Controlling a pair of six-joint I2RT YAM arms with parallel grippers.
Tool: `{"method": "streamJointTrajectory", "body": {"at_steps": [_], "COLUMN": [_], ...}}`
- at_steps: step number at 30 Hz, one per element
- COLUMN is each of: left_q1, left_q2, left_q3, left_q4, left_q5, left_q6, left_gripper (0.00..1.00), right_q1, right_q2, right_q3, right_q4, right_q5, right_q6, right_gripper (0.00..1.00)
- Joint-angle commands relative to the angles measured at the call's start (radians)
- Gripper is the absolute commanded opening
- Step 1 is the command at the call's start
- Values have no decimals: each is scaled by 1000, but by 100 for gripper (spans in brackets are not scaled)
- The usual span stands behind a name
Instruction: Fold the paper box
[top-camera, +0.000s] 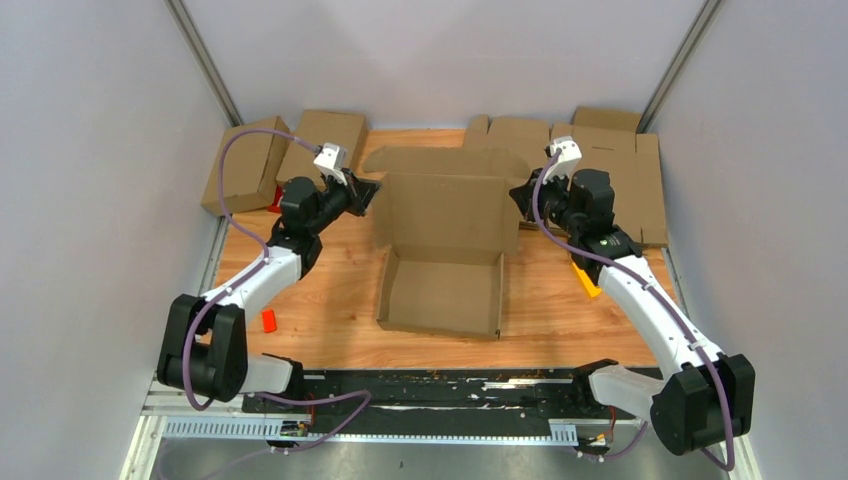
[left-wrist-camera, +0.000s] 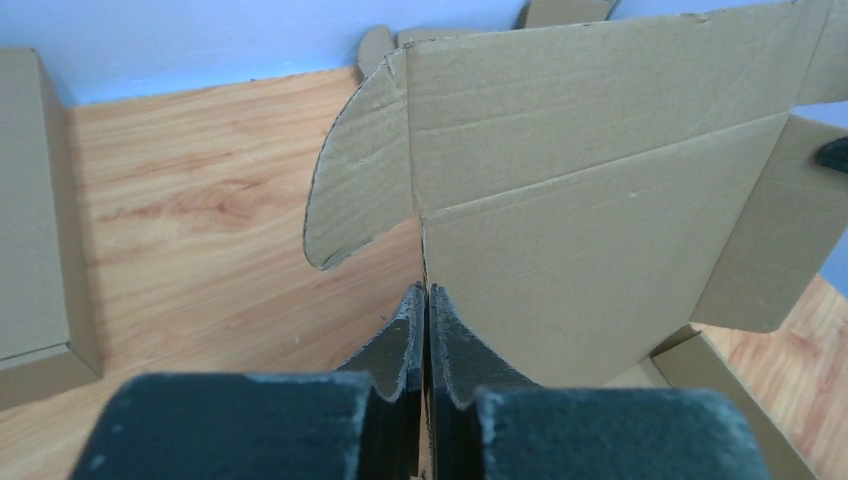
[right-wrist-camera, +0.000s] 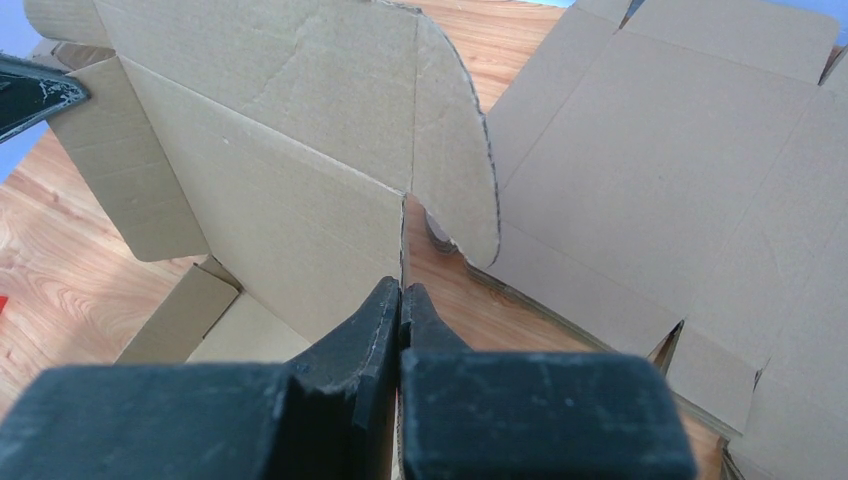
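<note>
The paper box (top-camera: 440, 250) sits in the middle of the wooden worktop (top-camera: 560, 310), half formed. Its shallow tray lies toward the arms, and its wide lid panel stands up behind the tray, with a rounded flap on each side of its upper part. The left hand (top-camera: 362, 192) pinches the left side edge of that raised panel, its fingers pressed together on the cardboard. The right hand (top-camera: 522, 196) pinches the right side edge in the same way, just below the rounded flap. Flat cardboard sheets (top-camera: 620, 170) lie at the back right of the worktop, and two closed boxes (top-camera: 245, 165) sit at the back left. A small red piece (top-camera: 268, 320) lies near the left arm.
</note>
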Motion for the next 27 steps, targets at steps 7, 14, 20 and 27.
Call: {"method": "streamJointTrajectory", "body": {"at_steps": [7,14,20,27], "left_q1": [-36,-91,-109,-253], "left_q2": [-66,-193,-274,-228], "left_q3": [46,62,-28,-185], "left_q4": [-52,-46,88,310], "left_q5": [-19,-159,-268,-443], "left_q6": [78,120,143,218], "left_gripper": [0,0,0,0], "right_q1": [2,6,50,244], "right_q2": [18,75,91,164], "right_q3": [44,130,74,-55], "right_q4": [110,169,354,567], "right_q5": [11,42,142,509], "right_q6": [88,213,214,74], "right_gripper": [0,0,0,0]}}
